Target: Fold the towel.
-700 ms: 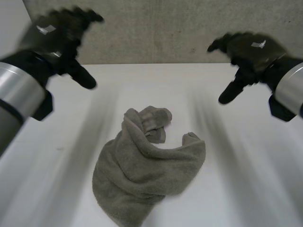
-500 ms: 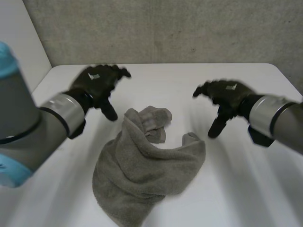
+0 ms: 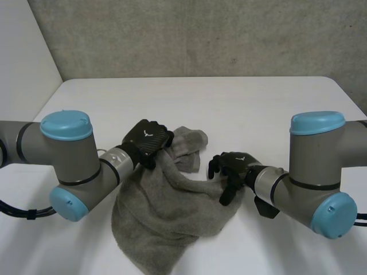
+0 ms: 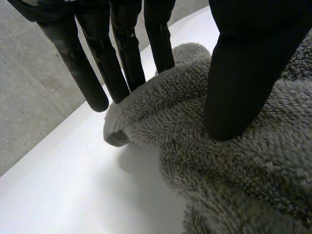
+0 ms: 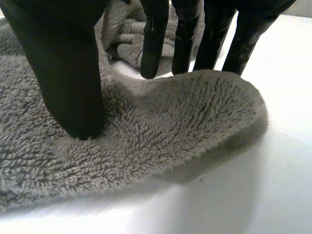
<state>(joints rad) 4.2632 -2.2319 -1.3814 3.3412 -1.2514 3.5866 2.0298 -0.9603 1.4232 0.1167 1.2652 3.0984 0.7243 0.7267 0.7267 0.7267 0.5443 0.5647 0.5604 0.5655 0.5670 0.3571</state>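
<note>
Left hand (image 3: 146, 137), first of two, at the far left edge of the one grey towel (image 3: 172, 206): spread wide, straight fingers (image 4: 97, 73) set down just behind a raised fold, thumb (image 4: 239, 73) pressing the pile on top, nothing pinched. Towel itself crumpled in a single heap, mid-way across the one white table (image 3: 241, 103). Right hand (image 3: 232, 166), second of two, at the towel's right corner: likewise uncurled, fingers (image 5: 183, 44) straight just past the corner's edge, thumb (image 5: 68, 73) resting on the cloth.
</note>
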